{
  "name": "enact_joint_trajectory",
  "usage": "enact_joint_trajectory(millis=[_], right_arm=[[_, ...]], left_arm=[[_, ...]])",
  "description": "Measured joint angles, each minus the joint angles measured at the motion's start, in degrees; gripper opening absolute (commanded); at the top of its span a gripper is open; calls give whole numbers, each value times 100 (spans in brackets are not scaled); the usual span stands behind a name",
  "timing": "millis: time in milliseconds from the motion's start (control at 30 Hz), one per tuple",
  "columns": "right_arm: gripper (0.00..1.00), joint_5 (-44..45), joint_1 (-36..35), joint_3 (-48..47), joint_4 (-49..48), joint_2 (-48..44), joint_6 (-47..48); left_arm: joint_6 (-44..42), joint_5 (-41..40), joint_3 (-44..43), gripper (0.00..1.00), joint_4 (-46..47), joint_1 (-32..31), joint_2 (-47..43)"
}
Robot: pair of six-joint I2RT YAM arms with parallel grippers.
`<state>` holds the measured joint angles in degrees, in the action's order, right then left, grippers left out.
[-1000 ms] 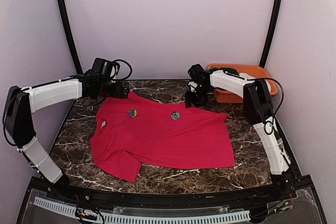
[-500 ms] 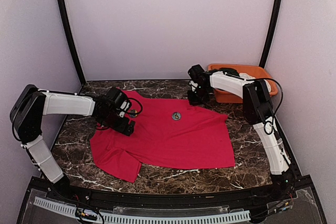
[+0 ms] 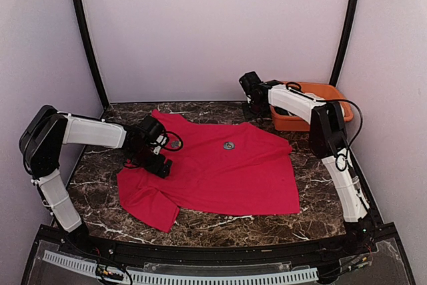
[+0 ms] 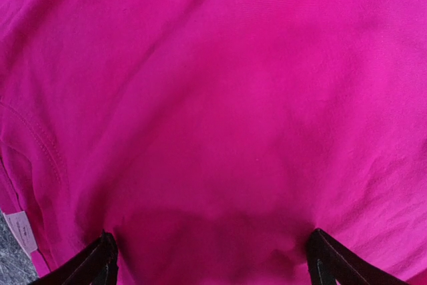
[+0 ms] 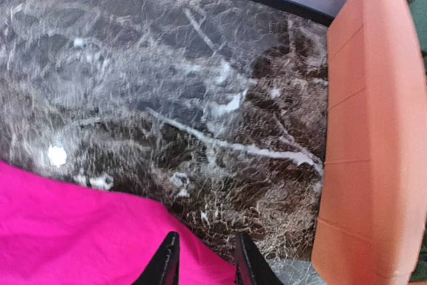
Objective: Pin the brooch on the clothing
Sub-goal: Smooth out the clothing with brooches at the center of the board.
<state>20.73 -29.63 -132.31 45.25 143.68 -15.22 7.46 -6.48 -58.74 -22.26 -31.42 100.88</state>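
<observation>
The red T-shirt (image 3: 220,178) lies spread flat on the marble table (image 3: 93,181), with its collar toward the left. A round brooch (image 3: 175,143) rests on the cloth near the collar, and a second brooch (image 3: 229,145) lies near the middle of the chest. From these views I cannot tell if either one is already pinned.

The left gripper (image 4: 210,263) hovers low over the shirt with its fingers spread wide and nothing between them. In its wrist view the round brooch is just ahead, cut by the top edge. The right gripper (image 5: 203,265) is at the far corner, beside the orange bin (image 5: 360,131). Its fingers are only a little apart and hold nothing, and the hem of the shirt is just under them.

The shirt is soft, light and limp. I think it will bunch and slide on the smooth stone, so it is better to press it down or pinch a fold close to the brooch. The brooch looks small, flat and stiff. It seems best to take it by its rim, because a flat face gives little grip and the cloth may come up with it.
</observation>
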Motion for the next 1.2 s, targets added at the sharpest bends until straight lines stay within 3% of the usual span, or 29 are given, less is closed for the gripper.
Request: enact_joint_trajectory(millis=[167,300,433,633,767,1033,1200], right_arm=[[33,63,0,-20,-87,0,61],[33,-55,-50,507,-111,-295,76],[32,-192,-173,1375,-68,-1062,48],[32,-442,-413,2809,-70,-2649,-297],[32,-555,-570,3849,-42,-3320,-588],[31,-901,-1088,5761,-15,-3755,-1130],[31,-1139,-1213,6607,-199,-3891,-1462]], left_arm=[[-37,-107,-4,99,-20,-7,-13],[-81,-278,0,99,-149,-7,-98],[-87,-341,-2,99,-317,146,-437],[-90,-262,-463,99,-245,918,-728],[-107,-249,-1019,99,-114,1128,-166],[-216,-356,-2304,99,-125,1209,1650],[-243,-557,-2719,99,-125,1231,1945]])
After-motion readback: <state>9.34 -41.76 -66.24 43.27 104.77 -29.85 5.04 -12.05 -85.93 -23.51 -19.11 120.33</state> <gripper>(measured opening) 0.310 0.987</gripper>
